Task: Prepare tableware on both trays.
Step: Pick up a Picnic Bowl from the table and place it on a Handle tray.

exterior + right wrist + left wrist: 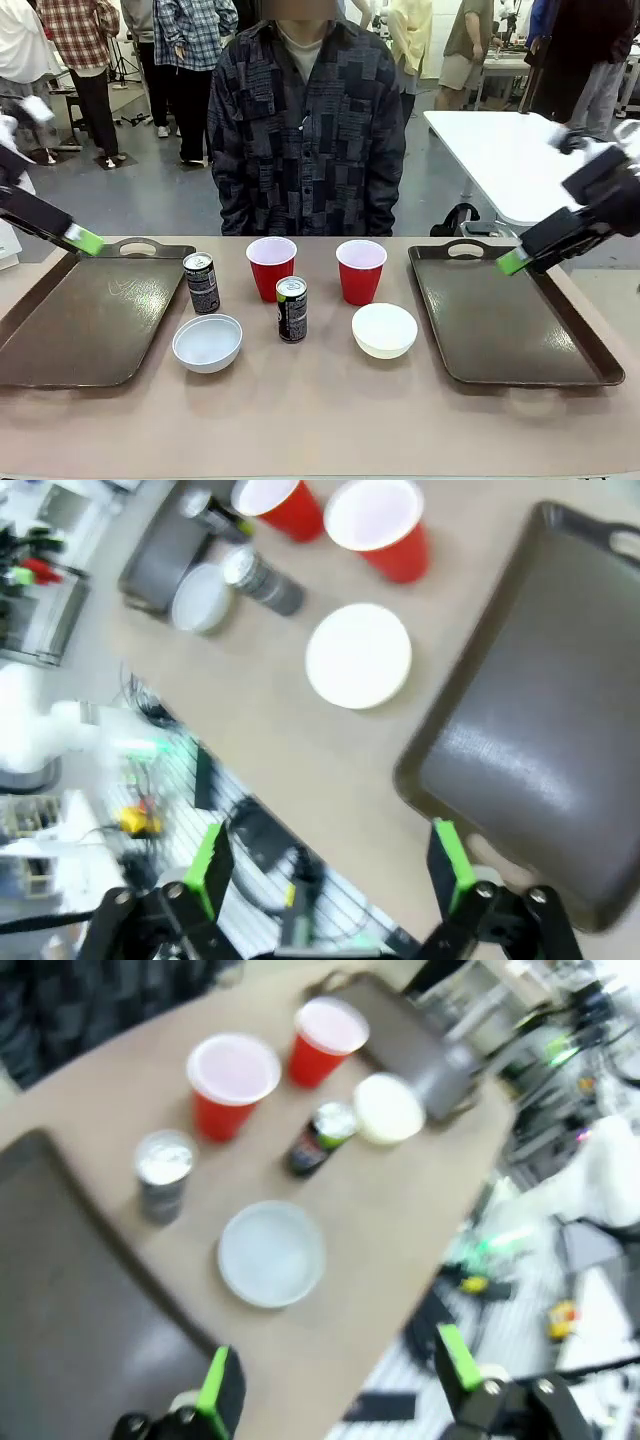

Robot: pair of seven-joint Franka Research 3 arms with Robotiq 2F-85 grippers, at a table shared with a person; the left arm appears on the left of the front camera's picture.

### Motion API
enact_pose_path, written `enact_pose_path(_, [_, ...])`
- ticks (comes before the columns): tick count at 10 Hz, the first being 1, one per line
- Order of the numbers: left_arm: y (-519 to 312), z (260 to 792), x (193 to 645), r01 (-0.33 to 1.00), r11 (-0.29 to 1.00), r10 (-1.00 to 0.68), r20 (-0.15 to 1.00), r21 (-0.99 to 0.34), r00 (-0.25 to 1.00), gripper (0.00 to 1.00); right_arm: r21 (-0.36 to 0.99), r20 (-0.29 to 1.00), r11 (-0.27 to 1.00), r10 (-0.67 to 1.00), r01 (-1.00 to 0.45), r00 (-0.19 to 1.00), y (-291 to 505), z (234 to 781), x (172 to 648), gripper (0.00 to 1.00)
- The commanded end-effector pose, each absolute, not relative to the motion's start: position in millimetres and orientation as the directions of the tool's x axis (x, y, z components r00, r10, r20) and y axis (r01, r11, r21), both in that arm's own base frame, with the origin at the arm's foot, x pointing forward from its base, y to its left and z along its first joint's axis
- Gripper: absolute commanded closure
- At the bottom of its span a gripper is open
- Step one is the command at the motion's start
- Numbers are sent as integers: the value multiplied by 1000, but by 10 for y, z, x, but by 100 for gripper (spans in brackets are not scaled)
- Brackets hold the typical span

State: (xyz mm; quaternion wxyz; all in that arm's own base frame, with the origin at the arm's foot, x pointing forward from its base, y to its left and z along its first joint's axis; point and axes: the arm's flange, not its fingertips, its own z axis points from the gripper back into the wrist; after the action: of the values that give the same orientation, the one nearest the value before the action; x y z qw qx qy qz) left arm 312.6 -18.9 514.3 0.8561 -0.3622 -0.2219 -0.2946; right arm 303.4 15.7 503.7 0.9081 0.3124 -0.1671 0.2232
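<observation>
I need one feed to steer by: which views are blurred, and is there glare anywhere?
Front view: sharp across the table, with a pale sheen on the left tray. Left wrist view: blurred throughout, edges soft. Right wrist view: also blurred, with a glare patch on the right tray.

front level across table (320, 420), both wrists high over trays

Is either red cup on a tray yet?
No, both red cups stand on the tabletop, between the left tray and the right tray.
</observation>
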Motion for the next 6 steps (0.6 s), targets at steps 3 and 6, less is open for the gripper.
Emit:
enact_pose_path(3, [152,4976,2917,518,382,-132,509,-766,851,0,786,441,443,87,-431,893,-291,4633,2586,0])
enact_pose_path(6, [263,4911,2967,347,552,-45,389,-758,920,0,776,398,495,95,-390,913,-269,4603,2626,0])
